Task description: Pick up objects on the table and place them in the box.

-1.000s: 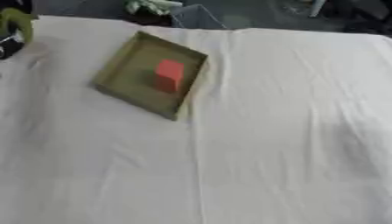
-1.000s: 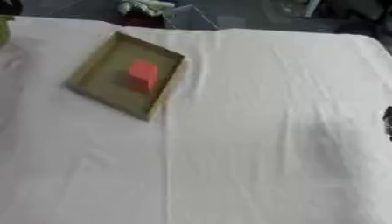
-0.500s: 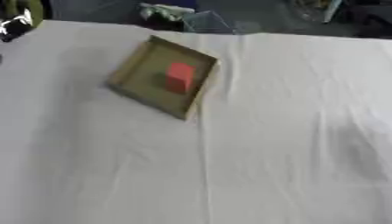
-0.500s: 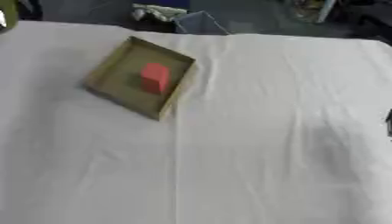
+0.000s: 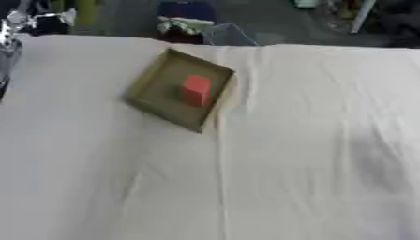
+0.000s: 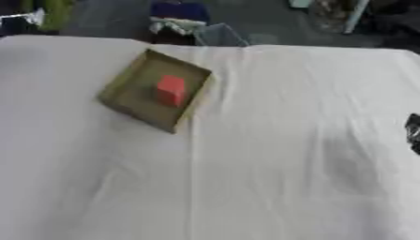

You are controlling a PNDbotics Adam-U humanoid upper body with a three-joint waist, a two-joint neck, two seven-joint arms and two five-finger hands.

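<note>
A shallow olive cardboard box (image 5: 156,96) lies turned at an angle on the white cloth, left of centre and towards the far side. A red block (image 5: 195,89) stands inside it. At the upper left edge a black and silver piece of my left arm (image 5: 10,35) shows, too little to read the hand. At the right edge of the right eye view a dark bit of my right hand (image 6: 413,132) peeks in, far from the box. Neither hand touches the box or the block.
The white tablecloth (image 5: 287,154) covers the whole table, with a crease running down the middle. Beyond the far edge are a dark floor, a clear container (image 5: 226,35) and a blue thing (image 5: 187,9).
The whole picture has shifted, so the camera has moved: more of the floor beyond the table shows. The box and red block keep their place on the cloth.
</note>
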